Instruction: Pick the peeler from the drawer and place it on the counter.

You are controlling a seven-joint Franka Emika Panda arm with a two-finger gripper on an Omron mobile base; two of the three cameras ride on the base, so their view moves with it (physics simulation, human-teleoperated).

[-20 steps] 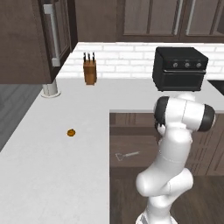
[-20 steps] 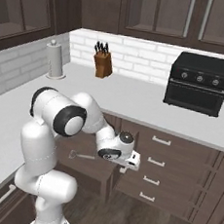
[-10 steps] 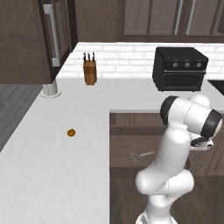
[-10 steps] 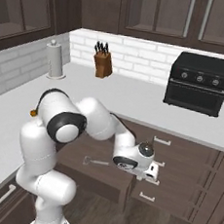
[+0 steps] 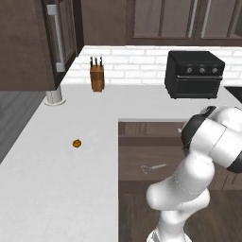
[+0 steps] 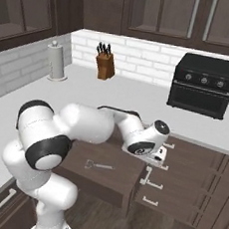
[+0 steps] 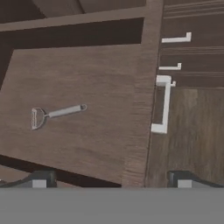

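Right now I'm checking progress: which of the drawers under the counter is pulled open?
The top drawer nearest the counter's corner, with the peeler lying inside; the drawers to its right are shut.

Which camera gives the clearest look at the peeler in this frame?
The hand view: the peeler lies large and unobstructed on the open drawer floor, head and handle distinct. Both base views show it as a small pale sliver in the drawer.

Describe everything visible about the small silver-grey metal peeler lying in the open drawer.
The small silver-grey metal peeler has a slim straight handle ending in a rounded tip and a looped, Y-shaped head. It lies flat on the bare floor of the open dark brown wooden drawer, roughly mid-floor, away from the walls. Nothing else touches it. The open gripper hovers above, not in contact with it.
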